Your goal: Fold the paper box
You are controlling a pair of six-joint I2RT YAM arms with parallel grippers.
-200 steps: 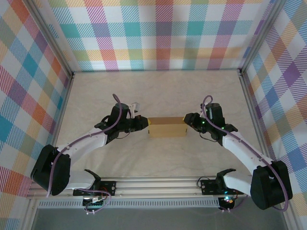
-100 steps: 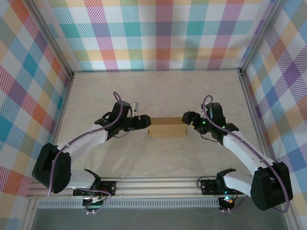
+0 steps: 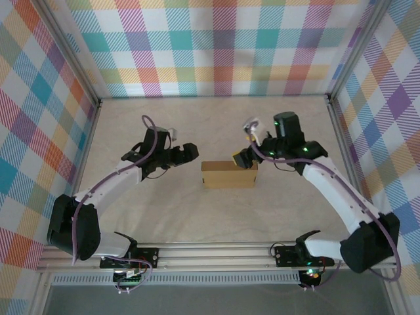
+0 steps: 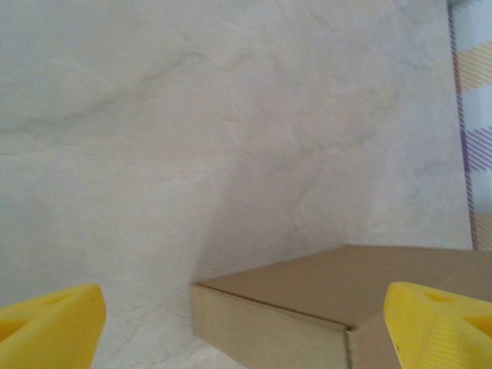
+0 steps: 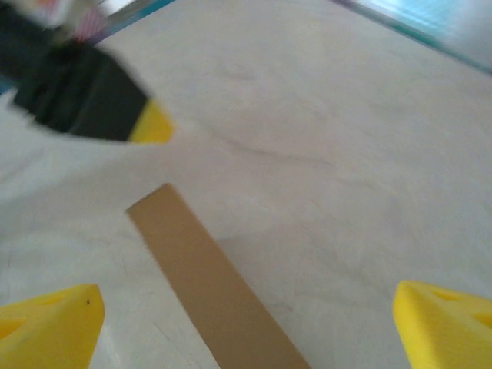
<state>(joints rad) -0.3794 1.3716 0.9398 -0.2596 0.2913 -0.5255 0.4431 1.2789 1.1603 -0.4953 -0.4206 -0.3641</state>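
Left gripper [image 3: 186, 153], seen from above, hangs spread near the left end of the plain brown shallow cardboard box [image 3: 228, 174], which lies closed on the pale table [image 3: 216, 125]. Right gripper [image 3: 243, 159], jaws apart, hovers at its far right edge. Left wrist: box corner ahead. Right wrist: box beneath. Likely light, stiff, crushable; pinch the short ends.

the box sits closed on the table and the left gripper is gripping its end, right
Not quite: the paper box sits closed on the table, but the left gripper is open and clear of it, per the top external view.
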